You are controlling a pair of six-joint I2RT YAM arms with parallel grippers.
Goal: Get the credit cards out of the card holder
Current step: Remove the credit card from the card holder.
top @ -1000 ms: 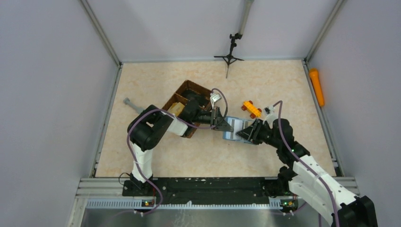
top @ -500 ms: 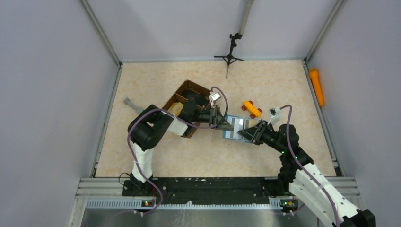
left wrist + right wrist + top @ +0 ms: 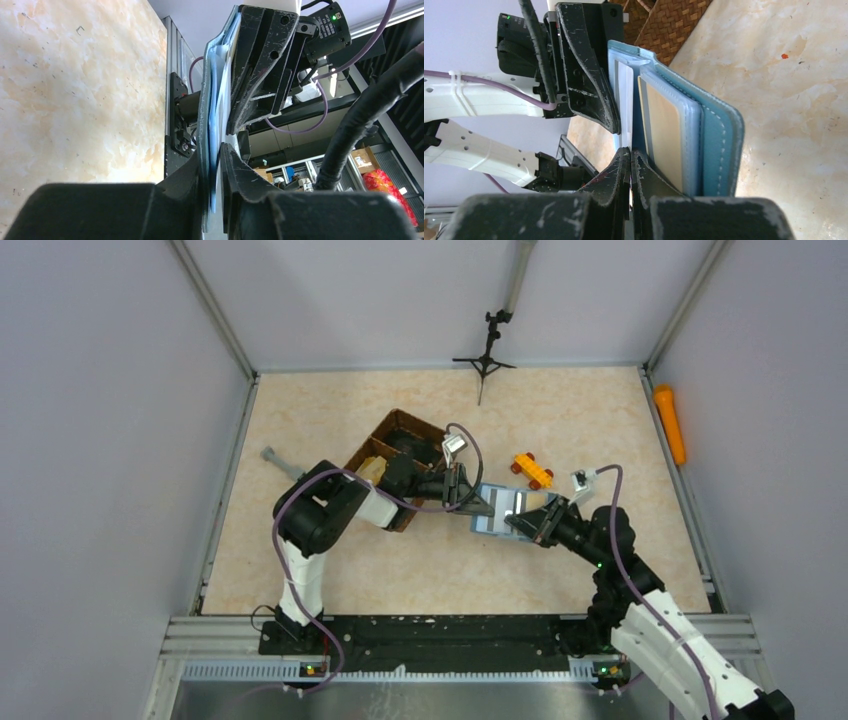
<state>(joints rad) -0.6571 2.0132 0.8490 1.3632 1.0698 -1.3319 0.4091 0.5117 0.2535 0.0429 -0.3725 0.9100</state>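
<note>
The teal-blue card holder (image 3: 497, 510) is held open flat just above the table's middle. My left gripper (image 3: 478, 505) is shut on its left flap; in the left wrist view the flap (image 3: 212, 115) sits between my jaws (image 3: 214, 160). My right gripper (image 3: 522, 525) meets it from the right and is shut on the edge of a white card (image 3: 625, 100) that lies in the lighter blue inside (image 3: 719, 135). In the right wrist view my jaws (image 3: 630, 155) pinch this card. A tan card (image 3: 664, 130) sits in a pocket beside it.
A brown woven basket (image 3: 395, 455) stands left of the holder, under the left arm. An orange toy (image 3: 531, 470) lies just behind the holder. An orange cylinder (image 3: 670, 425) lies at the right wall, a black tripod (image 3: 487, 355) at the back, a grey tool (image 3: 277, 460) at left.
My right arm has risen a little and its wrist has turned. The holder and my left gripper have stayed in place.
</note>
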